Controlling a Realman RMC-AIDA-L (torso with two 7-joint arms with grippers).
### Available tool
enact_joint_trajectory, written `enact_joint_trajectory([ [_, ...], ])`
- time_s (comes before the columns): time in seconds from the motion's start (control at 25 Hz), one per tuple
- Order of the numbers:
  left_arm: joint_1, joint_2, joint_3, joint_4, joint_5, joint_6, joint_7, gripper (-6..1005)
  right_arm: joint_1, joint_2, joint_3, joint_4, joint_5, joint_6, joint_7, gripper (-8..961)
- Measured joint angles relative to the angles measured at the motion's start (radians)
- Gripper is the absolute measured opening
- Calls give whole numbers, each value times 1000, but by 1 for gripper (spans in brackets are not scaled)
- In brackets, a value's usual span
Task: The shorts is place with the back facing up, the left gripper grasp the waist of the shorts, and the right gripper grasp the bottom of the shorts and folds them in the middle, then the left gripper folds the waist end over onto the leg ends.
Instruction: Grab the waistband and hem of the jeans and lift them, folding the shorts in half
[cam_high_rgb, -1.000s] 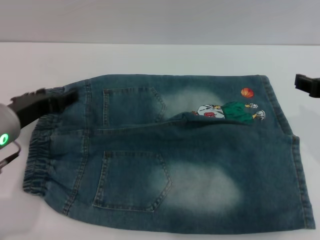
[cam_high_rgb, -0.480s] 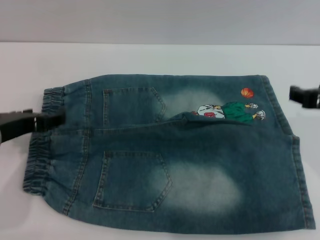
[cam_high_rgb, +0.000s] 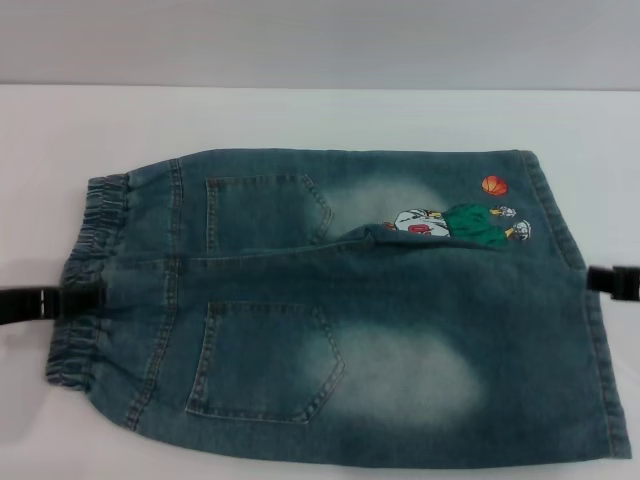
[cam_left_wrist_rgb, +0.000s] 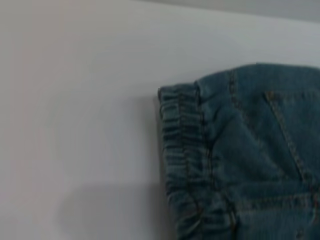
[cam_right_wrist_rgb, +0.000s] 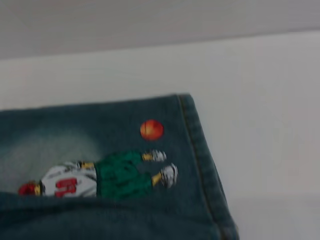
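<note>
The blue-green denim shorts (cam_high_rgb: 330, 310) lie flat on the white table, back pockets up. The ruffled waist (cam_high_rgb: 85, 290) is at the left and the straight leg hems (cam_high_rgb: 600, 370) at the right. A cartoon figure (cam_high_rgb: 460, 222) and an orange ball (cam_high_rgb: 493, 185) are printed near the far hem. My left gripper (cam_high_rgb: 92, 298) comes in low from the left, its black tip at the middle of the waist. Only the black tip of my right gripper (cam_high_rgb: 603, 280) shows, at the right edge against the hems' middle. The left wrist view shows the waist's (cam_left_wrist_rgb: 180, 155) far corner, and the right wrist view the far hem (cam_right_wrist_rgb: 200, 150) and the print (cam_right_wrist_rgb: 100, 177).
The white table (cam_high_rgb: 300, 115) runs on beyond the shorts to a grey wall at the back. A strip of bare table (cam_high_rgb: 30, 200) shows left of the waist, and another to the right of the hems. A raised fold (cam_high_rgb: 400, 237) crosses the shorts' middle.
My left gripper has slid from the far part of the waist to its middle. My right gripper has come nearer, from beside the far hem corner to the hems' middle.
</note>
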Motion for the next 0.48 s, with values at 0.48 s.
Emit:
enact_joint_trajectory([
  [0.48,-86,-3,6,-78,232,-321,-151,767,8,-1,9,-15,1,-27,8,582],
])
